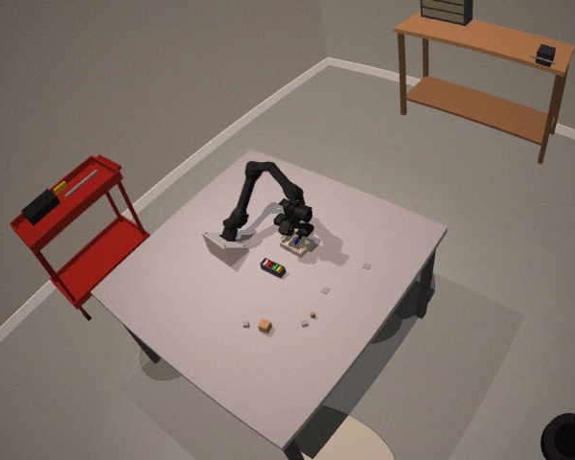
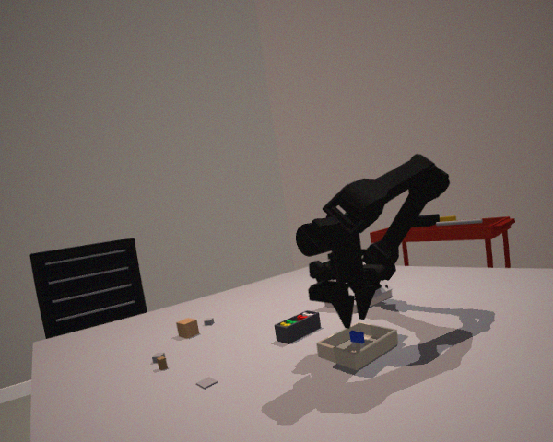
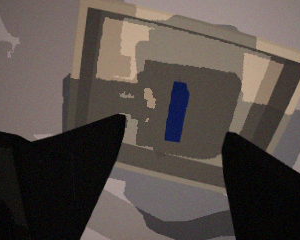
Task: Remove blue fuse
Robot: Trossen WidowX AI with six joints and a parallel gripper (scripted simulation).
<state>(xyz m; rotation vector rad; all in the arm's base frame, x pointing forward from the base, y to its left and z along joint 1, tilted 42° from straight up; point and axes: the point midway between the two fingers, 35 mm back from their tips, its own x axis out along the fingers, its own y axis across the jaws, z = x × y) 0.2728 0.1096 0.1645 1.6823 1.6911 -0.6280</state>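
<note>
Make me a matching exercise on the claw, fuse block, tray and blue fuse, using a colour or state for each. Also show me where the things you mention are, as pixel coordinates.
1. claw (image 1: 299, 236) (image 2: 355, 322) (image 3: 174, 132)
2. fuse block (image 1: 271, 267) (image 2: 291, 333)
3. tray (image 1: 292, 249) (image 2: 378, 348) (image 3: 78, 50)
4. blue fuse (image 1: 296, 241) (image 2: 357, 336) (image 3: 177, 112)

A. beige, low-walled
B. out of the block, not gripped
C. dark, holding coloured fuses
D. open, fingers apart

Pairs: 1-D, 2-C, 3-A, 4-B
</note>
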